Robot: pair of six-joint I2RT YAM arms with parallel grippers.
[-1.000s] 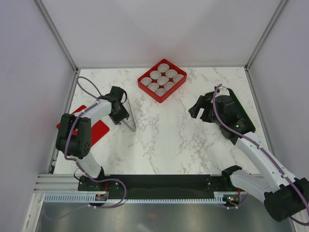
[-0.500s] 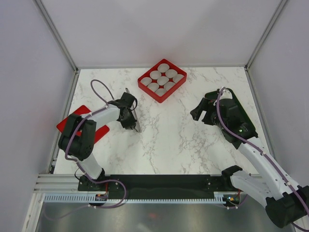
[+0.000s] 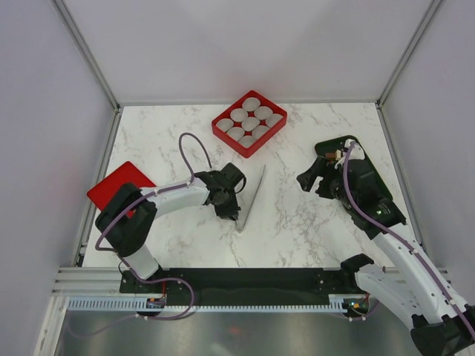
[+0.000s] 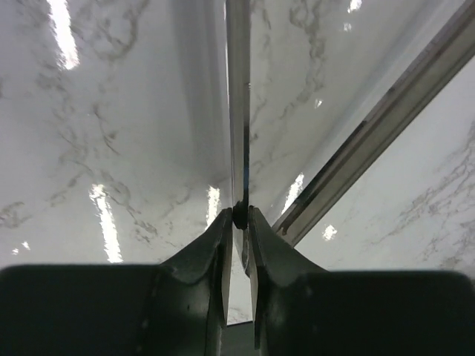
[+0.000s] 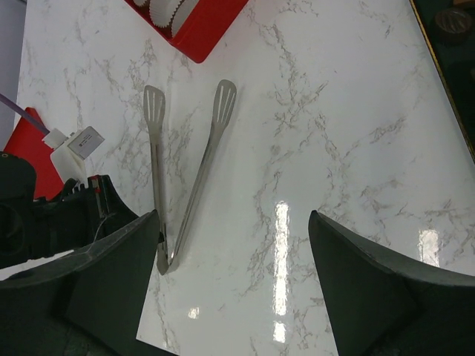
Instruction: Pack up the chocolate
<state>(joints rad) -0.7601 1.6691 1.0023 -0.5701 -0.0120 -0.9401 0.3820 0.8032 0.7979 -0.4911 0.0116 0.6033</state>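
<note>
Chocolate (image 5: 453, 16) is sitting in the black tray (image 5: 462, 67) at the table's (image 3: 297, 222) right edge. Near it, my right gripper (image 5: 234, 216) is hanging with jaws wide apart. My left gripper (image 4: 239, 219) is pinching the hinge end of the metal tongs (image 5: 196, 182), whose tips are pointing toward the red box (image 3: 220, 130).

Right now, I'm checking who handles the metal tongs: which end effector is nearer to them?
Left. The left end effector is clamped on the metal tongs near their hinge; the right end effector hangs open off to their right, touching nothing.
</note>
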